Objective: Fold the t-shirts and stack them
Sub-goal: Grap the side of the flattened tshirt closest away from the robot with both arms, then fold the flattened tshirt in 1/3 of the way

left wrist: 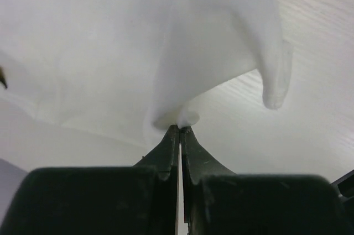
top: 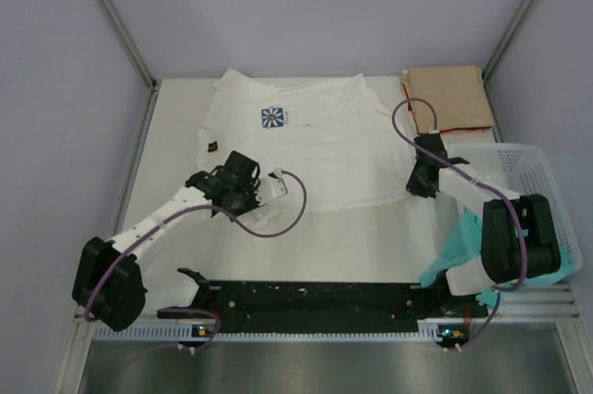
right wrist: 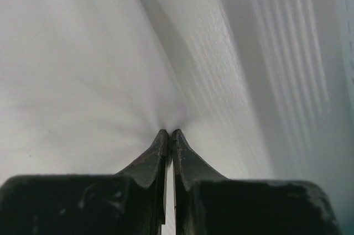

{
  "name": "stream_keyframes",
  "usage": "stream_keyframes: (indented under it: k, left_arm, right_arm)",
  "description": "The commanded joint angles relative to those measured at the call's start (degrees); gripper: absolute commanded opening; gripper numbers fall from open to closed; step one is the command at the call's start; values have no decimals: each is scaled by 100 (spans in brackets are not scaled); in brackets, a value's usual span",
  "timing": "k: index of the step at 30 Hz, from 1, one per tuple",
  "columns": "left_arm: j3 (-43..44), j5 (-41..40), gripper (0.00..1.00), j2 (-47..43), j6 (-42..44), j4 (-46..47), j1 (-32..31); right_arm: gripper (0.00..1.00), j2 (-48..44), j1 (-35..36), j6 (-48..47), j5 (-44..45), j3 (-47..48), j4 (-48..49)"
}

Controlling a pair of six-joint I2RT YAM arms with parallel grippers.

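Observation:
The white t-shirt (top: 324,148) with a blue daisy print (top: 273,117) lies spread across the middle of the table. My left gripper (top: 259,186) is shut on its near left hem. In the left wrist view the gripper (left wrist: 180,128) pinches a raised fold of the white cloth (left wrist: 215,47). My right gripper (top: 419,183) is shut on the shirt's near right edge. In the right wrist view the gripper (right wrist: 170,132) holds taut white cloth (right wrist: 83,69). The tan t-shirt (top: 451,97) lies folded at the back right corner.
A white mesh basket (top: 542,181) stands at the right edge beside the right arm, with teal cloth (top: 454,246) hanging from its near side. Enclosure walls and metal posts border the table at the back and sides.

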Motion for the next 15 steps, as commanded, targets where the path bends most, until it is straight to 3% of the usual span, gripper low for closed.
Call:
stream_keyframes:
  k: [1, 7, 10, 15]
  left_arm:
    - [670, 417, 0, -529, -72, -1046, 701]
    - [1672, 938, 0, -837, -64, -2244, 1316]
    - [1779, 658, 0, -776, -46, -1623, 1677]
    - [2199, 376, 0, 31, -116, -479, 1976]
  right_arm:
    - [0, -774, -21, -144, -299, -89, -356]
    - [0, -1530, -29, -285, -765, -203, -848]
    - [0, -1645, -20, -382, -740, -72, -866]
    - [0, -786, -20, -628, -634, 937, -875]
